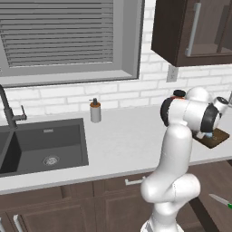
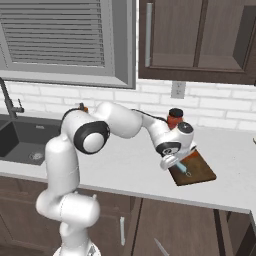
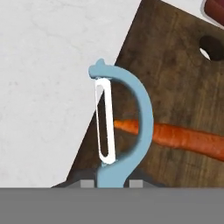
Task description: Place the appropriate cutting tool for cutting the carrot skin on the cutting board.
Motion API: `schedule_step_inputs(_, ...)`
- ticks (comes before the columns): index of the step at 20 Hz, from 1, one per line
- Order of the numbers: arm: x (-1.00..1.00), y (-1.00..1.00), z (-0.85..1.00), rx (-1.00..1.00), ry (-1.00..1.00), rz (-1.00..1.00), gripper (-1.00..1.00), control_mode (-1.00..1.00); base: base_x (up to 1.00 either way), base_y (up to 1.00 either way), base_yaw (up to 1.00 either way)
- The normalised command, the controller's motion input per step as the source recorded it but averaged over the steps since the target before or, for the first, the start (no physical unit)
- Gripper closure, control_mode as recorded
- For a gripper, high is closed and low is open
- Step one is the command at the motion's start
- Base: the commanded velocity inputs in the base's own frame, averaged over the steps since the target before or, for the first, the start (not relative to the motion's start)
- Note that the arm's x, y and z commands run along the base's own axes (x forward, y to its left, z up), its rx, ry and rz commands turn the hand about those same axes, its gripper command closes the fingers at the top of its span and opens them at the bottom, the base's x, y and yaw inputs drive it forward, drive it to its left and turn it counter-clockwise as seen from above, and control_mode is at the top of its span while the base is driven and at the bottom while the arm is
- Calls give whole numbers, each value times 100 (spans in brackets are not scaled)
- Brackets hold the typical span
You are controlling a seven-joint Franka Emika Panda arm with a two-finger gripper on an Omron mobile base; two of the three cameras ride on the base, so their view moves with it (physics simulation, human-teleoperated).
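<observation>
No readable writing or brand is seen on anything. The peeler (image 3: 127, 127) is pale blue with a loop-shaped head and a white blade strip; its handle is clamped between the closed fingers of the tool (image 3: 114, 183). It is held over the near edge of the dark brown cutting board (image 3: 183, 83), its head crossing above the orange carrot (image 3: 188, 139) lying on the board. The board sits on the white counter (image 3: 52, 78), beside a red jar (image 2: 174, 118).
</observation>
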Motion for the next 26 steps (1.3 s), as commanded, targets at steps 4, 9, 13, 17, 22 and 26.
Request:
schedule_step_inputs(4,-4,-5,0,0,-5,0,-100,-100,0,0,0)
schedule_step_inputs(9,-35,1,34,0,-3,0,-100,-100,0,0,0)
schedule_step_inputs(13,-69,13,66,-1,-10,0,-100,-100,0,0,0)
schedule_step_inputs(17,-71,33,57,-6,-8,0,-100,-100,0,0,0)
schedule_step_inputs(22,-61,34,61,-9,0,0,-100,-100,0,0,0)
schedule_step_inputs(26,-58,40,68,-12,0,-1,-100,-100,0,0,0)
